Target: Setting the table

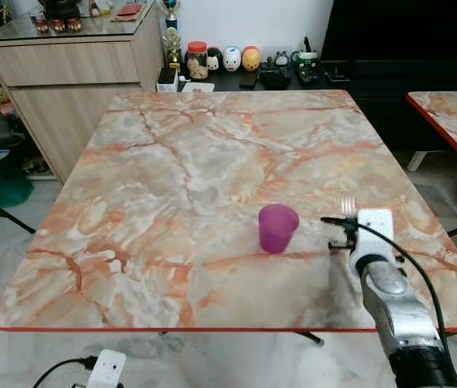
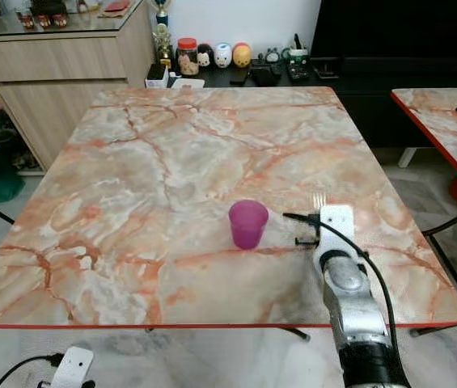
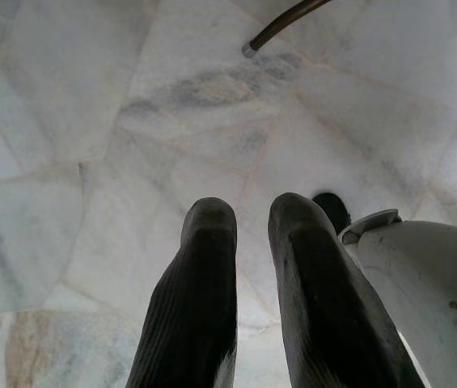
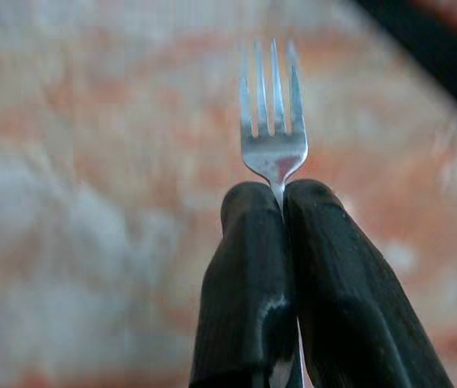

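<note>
Bench (image 1: 171,162) with orange-veined marble top and red edge stands on pale stone floor (image 3: 90,121). Right arm (image 1: 398,315) reaches over the bench's near right part. Purple cup (image 1: 277,227) stands upright on the bench, just left of the right claw (image 4: 282,194). Right claw is closed on a silver fork (image 4: 272,121), pinching it below the head, tines pointing away from the robot over the bench top; tines also show past the wrist (image 1: 348,202). Left claw (image 3: 248,214) hangs low over the floor, its fingers (image 3: 204,275) slightly parted, holding nothing.
</note>
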You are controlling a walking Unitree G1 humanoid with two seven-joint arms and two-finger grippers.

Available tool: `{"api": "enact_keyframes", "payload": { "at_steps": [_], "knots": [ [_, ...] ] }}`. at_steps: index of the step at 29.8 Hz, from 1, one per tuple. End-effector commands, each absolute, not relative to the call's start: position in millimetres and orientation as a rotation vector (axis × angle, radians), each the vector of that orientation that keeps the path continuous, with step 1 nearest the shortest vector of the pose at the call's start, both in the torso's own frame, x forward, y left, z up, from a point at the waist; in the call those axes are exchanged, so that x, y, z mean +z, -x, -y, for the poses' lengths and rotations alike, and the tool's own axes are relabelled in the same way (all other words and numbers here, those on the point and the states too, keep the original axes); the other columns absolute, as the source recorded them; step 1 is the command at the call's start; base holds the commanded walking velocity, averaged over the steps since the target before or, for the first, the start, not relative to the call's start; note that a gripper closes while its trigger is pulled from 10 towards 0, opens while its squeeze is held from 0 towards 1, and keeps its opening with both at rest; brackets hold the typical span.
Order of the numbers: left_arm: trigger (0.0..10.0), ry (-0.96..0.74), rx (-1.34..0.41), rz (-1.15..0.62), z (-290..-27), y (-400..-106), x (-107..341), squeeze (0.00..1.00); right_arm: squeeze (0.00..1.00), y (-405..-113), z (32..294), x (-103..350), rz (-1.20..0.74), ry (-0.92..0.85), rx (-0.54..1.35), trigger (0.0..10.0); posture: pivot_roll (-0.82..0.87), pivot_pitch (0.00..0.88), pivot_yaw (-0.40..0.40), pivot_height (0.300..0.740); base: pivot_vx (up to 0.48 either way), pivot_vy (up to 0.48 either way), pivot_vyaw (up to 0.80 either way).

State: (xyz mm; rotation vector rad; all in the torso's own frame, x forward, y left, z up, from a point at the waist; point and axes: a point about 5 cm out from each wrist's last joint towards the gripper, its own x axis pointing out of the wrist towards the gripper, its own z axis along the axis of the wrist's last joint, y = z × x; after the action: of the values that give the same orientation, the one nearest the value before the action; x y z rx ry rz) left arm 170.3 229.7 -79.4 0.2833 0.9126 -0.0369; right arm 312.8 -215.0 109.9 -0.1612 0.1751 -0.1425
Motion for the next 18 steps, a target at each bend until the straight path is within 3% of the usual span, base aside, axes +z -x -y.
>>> {"api": "enact_keyframes", "payload": {
  "at_steps": [1,7,13,18],
  "knots": [
    [10.0,-0.285,-0.040,-0.934,-231.2,-165.7,-81.4,0.00,0.00,-310.0,220.7,133.2,-0.022,0.193,-0.155,10.0,-0.02,0.000,0.004,0.740,0.000,0.000,0.00],
    [10.0,-0.295,-0.047,-0.934,-231.3,-164.9,-81.5,0.00,0.00,-298.7,233.5,159.2,0.160,0.213,-0.215,10.0,-0.02,0.000,0.010,0.740,0.000,0.000,0.00],
    [10.0,-0.324,-0.057,-0.931,-232.4,-163.5,-81.6,0.00,0.00,-287.7,219.8,169.9,0.269,0.249,-0.156,10.0,-0.02,0.000,0.011,0.740,0.000,0.000,0.00],
    [10.0,-0.335,-0.062,-0.932,-233.1,-162.7,-81.8,0.00,0.00,-286.3,216.3,169.1,0.280,0.241,-0.163,10.0,-0.03,0.000,0.012,0.740,0.000,-0.284,0.00]
  ]
}}
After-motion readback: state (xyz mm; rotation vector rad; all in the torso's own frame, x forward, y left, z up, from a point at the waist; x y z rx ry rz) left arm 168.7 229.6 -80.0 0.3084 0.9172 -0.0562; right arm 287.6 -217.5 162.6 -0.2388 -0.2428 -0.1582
